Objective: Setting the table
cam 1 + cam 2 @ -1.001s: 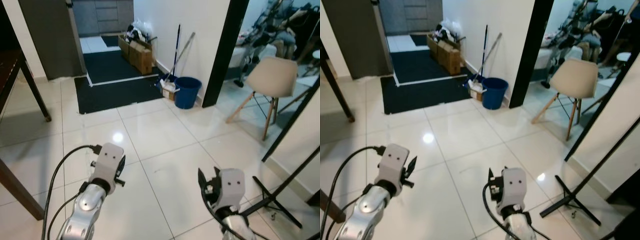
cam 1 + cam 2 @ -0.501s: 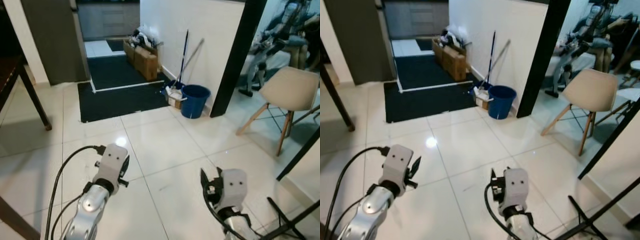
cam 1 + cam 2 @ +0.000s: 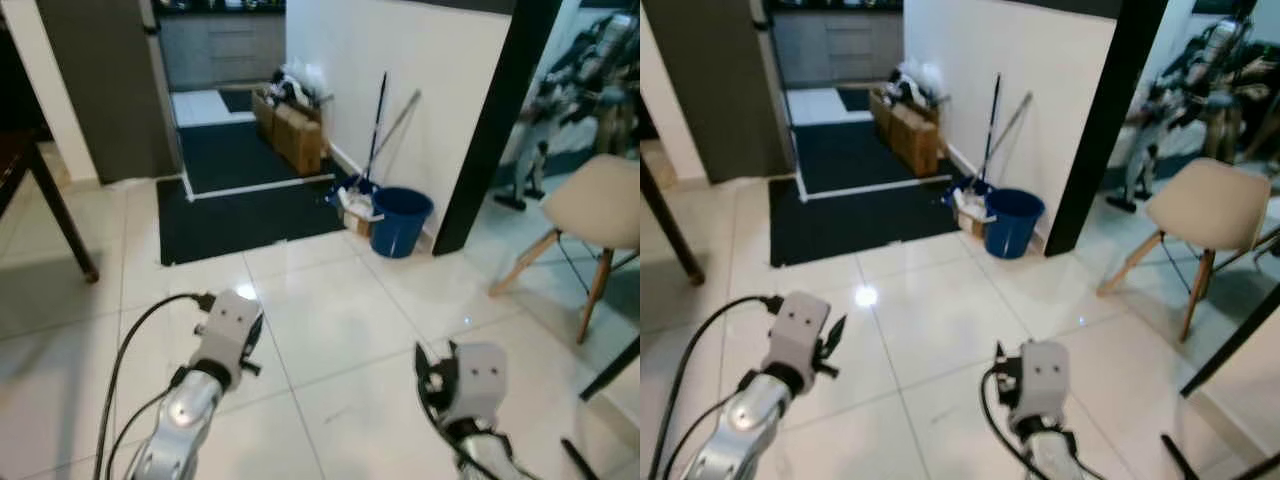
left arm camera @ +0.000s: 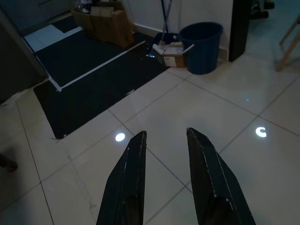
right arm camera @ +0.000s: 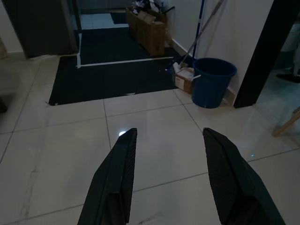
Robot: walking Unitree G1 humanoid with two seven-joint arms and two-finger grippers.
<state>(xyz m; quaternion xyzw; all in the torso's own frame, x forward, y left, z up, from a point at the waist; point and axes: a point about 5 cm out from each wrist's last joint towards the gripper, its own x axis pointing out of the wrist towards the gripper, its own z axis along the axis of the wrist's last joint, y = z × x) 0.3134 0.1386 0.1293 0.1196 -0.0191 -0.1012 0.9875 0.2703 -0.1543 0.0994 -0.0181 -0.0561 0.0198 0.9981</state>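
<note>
Both hands: left hand (image 4: pixel 164 136) and right hand (image 5: pixel 168 136) parted, empty.

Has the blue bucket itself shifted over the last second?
No. The blue bucket still sits by the wall beside the broom and small box; the camera moved.

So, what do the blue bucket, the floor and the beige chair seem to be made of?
Blue bucket: looks like matte plastic. Floor: glossy pale tiles, with grout lines and a lamp reflection. Beige chair: smooth shell, probably plastic, on slanted legs that look wooden.

Both hands (image 4: pixel 165 136) (image 5: pixel 169 133) forward, fingers apart
</note>
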